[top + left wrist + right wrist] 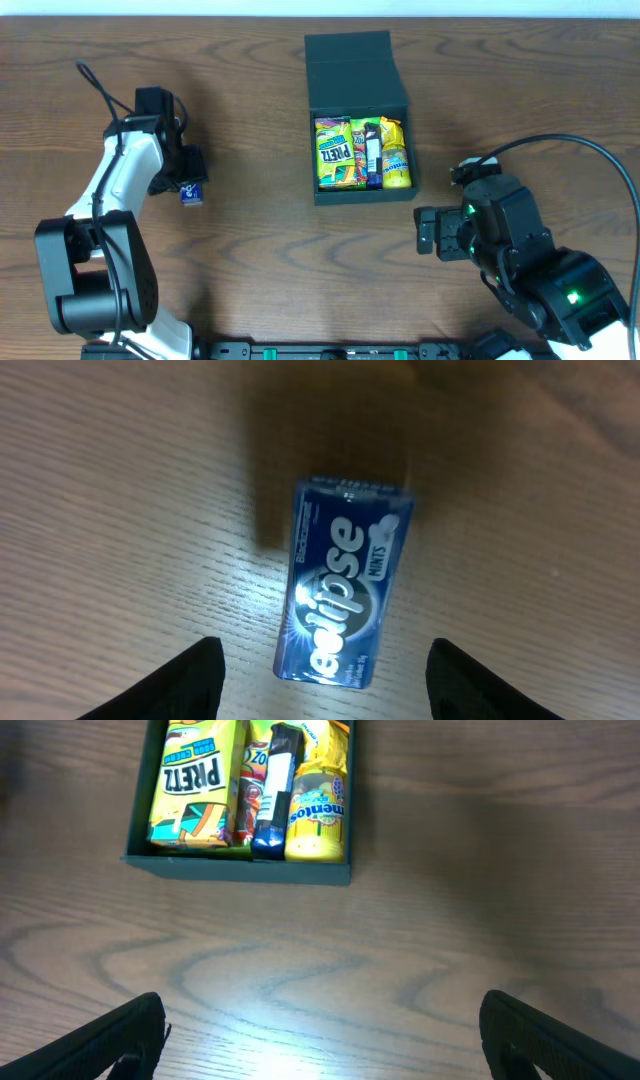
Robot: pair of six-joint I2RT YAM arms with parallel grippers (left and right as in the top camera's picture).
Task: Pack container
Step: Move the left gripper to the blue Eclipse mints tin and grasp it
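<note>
Dark wood-grain table (260,250): matte black shallow cardboard container (350,72) at 12 o'clock, flap lid open, bright snack packets (362,152) side by side inside.
Container looks light and stiff but crushable; best taken by the flap's free edge. Small blue Eclipse mints pack (340,595) at its 9 o'clock, likely rigid and slick; pinch the long sides. Left claw (328,680) spread astride it, not touching. Right claw (320,1030) spread, empty.

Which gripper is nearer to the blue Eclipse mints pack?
Left. The left gripper hangs open directly over the mints pack; the right gripper is far off, on the other side of the container.
</note>
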